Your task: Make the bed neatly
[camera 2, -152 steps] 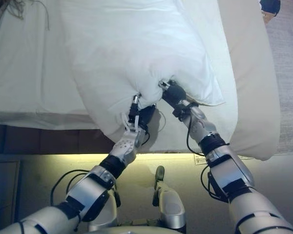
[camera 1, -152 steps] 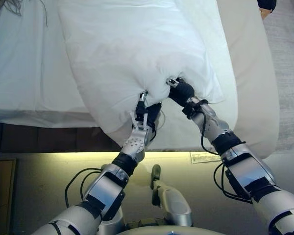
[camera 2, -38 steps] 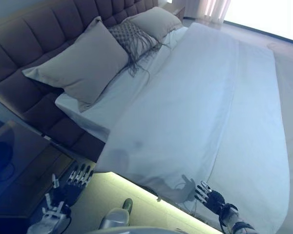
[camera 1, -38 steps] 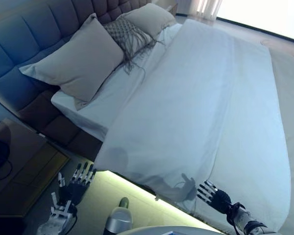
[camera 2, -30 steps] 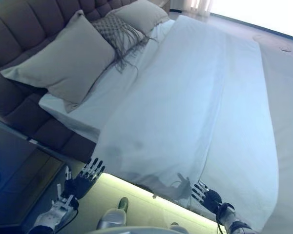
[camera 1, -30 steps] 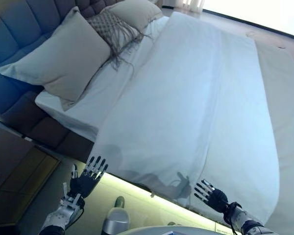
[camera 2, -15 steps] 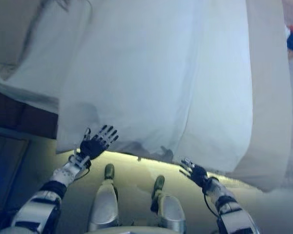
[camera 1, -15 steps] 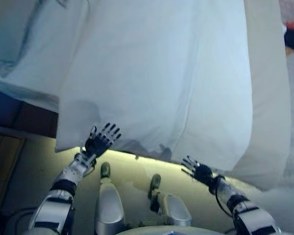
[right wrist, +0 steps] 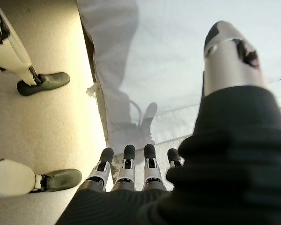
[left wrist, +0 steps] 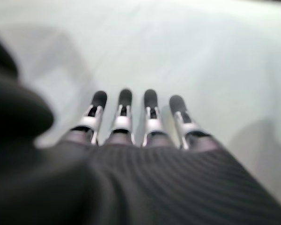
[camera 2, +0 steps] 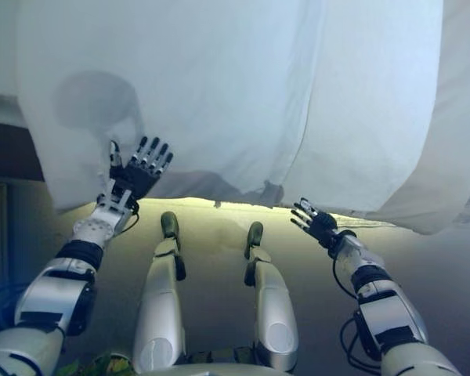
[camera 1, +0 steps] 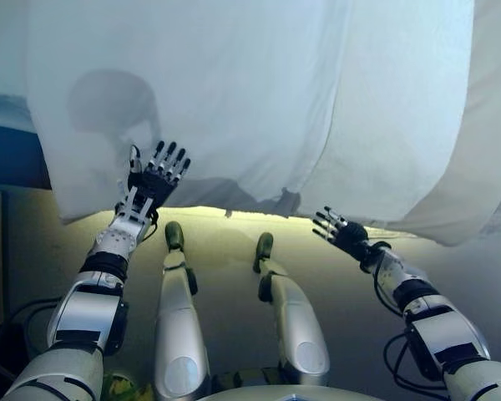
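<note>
A white duvet (camera 1: pixel 259 92) covers the bed and hangs over its near side, its lower edge ending just above the lit floor. My left hand (camera 1: pixel 154 175) is open with fingers spread, held up against the hanging duvet near its left corner; its wrist view shows straight fingers (left wrist: pixel 125 105) before white cloth (left wrist: pixel 178 42). My right hand (camera 1: pixel 341 232) is open and empty, just below the duvet's lower edge at the right. Its wrist view shows straight fingers (right wrist: pixel 129 159) near the hem (right wrist: pixel 103 108).
A beige bedspread (camera 1: pixel 484 150) hangs at the right beyond the duvet. The dark bed base (camera 1: pixel 8 159) shows at the left under a white sheet. The pale floor (camera 1: pixel 225 242) by the bed is lit by a yellow strip under the frame.
The camera has tilted down from the whole bed to its near side. Both hands have come down towards the duvet's hanging edge; both have opened.
</note>
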You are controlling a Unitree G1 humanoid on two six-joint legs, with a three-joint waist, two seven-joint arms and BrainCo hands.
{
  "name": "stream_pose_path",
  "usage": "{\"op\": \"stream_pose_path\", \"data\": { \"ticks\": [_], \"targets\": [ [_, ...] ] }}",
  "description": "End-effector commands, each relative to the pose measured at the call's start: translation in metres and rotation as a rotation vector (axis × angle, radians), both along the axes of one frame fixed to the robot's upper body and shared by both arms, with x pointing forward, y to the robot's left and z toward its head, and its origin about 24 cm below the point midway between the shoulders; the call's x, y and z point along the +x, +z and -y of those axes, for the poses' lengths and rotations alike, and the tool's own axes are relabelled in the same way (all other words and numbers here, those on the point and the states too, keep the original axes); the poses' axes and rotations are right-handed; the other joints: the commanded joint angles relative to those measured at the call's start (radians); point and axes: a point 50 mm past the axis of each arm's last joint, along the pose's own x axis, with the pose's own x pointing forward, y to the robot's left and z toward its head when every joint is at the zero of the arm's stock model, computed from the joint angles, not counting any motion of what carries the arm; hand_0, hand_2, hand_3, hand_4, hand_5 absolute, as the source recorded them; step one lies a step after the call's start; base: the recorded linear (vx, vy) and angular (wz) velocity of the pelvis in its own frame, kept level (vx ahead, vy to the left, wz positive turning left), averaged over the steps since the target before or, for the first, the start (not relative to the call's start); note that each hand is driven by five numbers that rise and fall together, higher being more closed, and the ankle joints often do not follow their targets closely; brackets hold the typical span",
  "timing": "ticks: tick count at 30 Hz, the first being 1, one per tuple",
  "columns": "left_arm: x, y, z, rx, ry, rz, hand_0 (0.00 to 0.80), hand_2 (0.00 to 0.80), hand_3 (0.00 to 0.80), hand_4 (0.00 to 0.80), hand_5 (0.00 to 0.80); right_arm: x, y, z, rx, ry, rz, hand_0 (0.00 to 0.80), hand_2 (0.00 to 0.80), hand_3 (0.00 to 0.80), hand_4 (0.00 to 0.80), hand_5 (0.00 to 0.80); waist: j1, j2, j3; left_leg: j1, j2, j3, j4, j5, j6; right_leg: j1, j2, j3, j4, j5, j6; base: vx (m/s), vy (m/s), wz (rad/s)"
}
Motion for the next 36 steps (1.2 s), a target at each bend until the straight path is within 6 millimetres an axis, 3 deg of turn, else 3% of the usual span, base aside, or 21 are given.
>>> {"op": "stream_pose_path", "data": {
  "ticks": [1, 5, 9, 19, 26, 32, 36],
  "targets": [
    [0.007, 0.036, -0.029, -0.049, 0.162, 0.092, 0.0, 0.0, 0.0, 0.0, 0.0, 0.002, 0.024, 0.032, -0.07, -0.038, 0.094, 0.0, 0.0, 0.0, 0.0, 0.0, 0.009, -0.002, 0.016, -0.045, -0.03, -0.011, 0.129, -0.14, 0.001, -0.132, -0.007, 0.026, 0.027, 0.089, 0.043, -0.045, 0.058, 0.05],
    [0.002, 0.047, -0.054, -0.076, 0.255, 0.114, 0.0, 0.0, 0.0, 0.0, 0.0, 0.005, 0.037, 0.043, -0.088, -0.071, 0.131, 0.0, 0.0, 0.0, 0.0, 0.0, 0.015, 0.013, 0.016, -0.111, -0.032, -0.034, 0.178, -0.15, -0.003, -0.201, -0.029, 0.018, 0.066, 0.082, 0.039, -0.042, 0.075, 0.08],
    [-0.007, 0.045, -0.07, -0.132, 0.336, 0.132, 0.0, 0.0, 0.0, 0.0, 0.0, 0.005, 0.048, 0.056, -0.123, -0.101, 0.161, 0.0, 0.0, 0.0, 0.0, 0.0, 0.03, 0.037, 0.016, -0.159, -0.04, -0.052, 0.207, -0.155, -0.006, -0.252, -0.05, 0.014, 0.098, 0.069, 0.032, -0.052, 0.097, 0.09],
    [-0.028, 0.035, -0.1, -0.241, 0.485, 0.129, 0.0, 0.0, 0.0, 0.0, 0.0, 0.006, 0.068, 0.076, -0.171, -0.142, 0.216, 0.0, 0.0, 0.0, 0.0, 0.0, 0.061, 0.06, 0.016, -0.177, -0.051, -0.072, 0.206, -0.149, -0.011, -0.272, -0.077, -0.006, 0.115, 0.056, 0.029, -0.046, 0.058, 0.11],
    [-0.028, 0.036, -0.11, -0.333, 0.525, 0.028, 0.0, 0.0, 0.0, 0.0, 0.0, 0.011, 0.082, 0.082, -0.172, -0.166, 0.267, 0.0, 0.0, 0.0, 0.0, 0.0, 0.072, 0.057, 0.016, -0.218, -0.051, -0.091, 0.224, -0.146, -0.012, -0.305, -0.087, -0.018, 0.146, 0.048, 0.024, -0.064, 0.011, 0.12],
    [-0.019, 0.056, -0.113, -0.313, 0.489, -0.043, 0.0, 0.0, 0.0, 0.0, 0.0, 0.021, 0.102, 0.078, -0.165, -0.15, 0.312, 0.0, 0.0, 0.0, 0.0, 0.0, 0.061, 0.037, 0.016, -0.277, -0.037, -0.095, 0.265, -0.15, -0.016, -0.35, -0.078, -0.013, 0.182, 0.047, 0.016, -0.036, 0.0, 0.03],
    [-0.016, 0.076, -0.117, -0.252, 0.47, -0.048, 0.0, 0.0, 0.0, 0.0, 0.0, 0.02, 0.105, 0.081, -0.159, -0.15, 0.322, 0.0, 0.0, 0.0, 0.0, 0.0, 0.048, 0.027, 0.016, -0.292, -0.03, -0.092, 0.286, -0.162, -0.016, -0.361, -0.071, -0.008, 0.185, 0.052, 0.017, 0.022, -0.001, 0.0]
  ]
}}
